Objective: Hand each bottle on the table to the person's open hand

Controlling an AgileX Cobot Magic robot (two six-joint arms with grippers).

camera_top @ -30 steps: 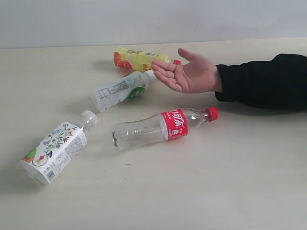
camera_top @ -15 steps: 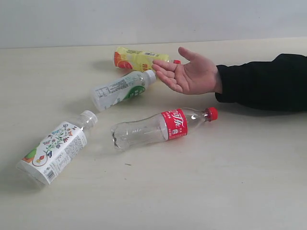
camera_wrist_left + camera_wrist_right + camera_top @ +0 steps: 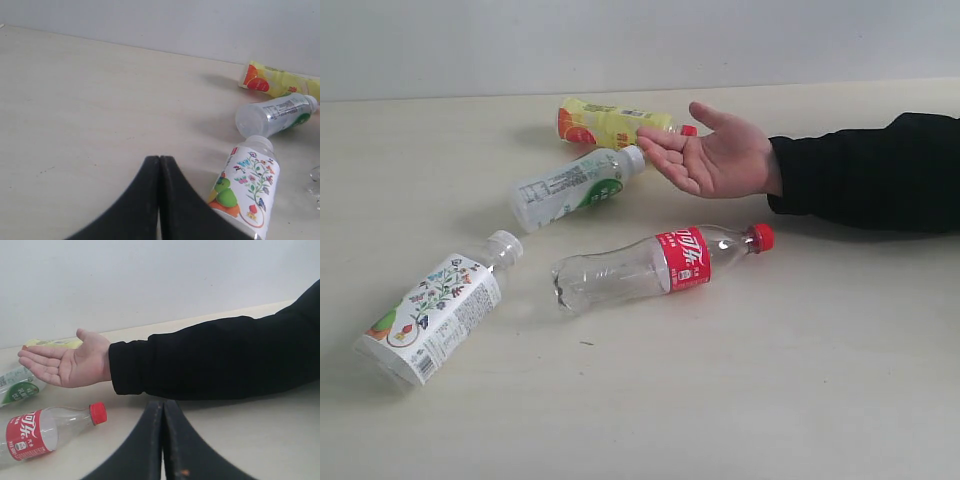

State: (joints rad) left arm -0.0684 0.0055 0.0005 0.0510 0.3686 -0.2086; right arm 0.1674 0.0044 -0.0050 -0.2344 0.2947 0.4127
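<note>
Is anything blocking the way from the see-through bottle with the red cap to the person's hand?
Nothing visible does. The clear bottle lies on its side on the table, and only bare table shows between it and the open hand.

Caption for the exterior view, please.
Clear red-capped bottle, yellow bottle, green-label bottle and floral-label bottle lie on the table; an open hand waits palm-up.

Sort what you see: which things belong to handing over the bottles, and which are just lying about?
Job: red-label bottle, yellow bottle, green-label bottle, flower-label bottle, person's open hand, table.
Just there: black sleeve, wall.
</note>
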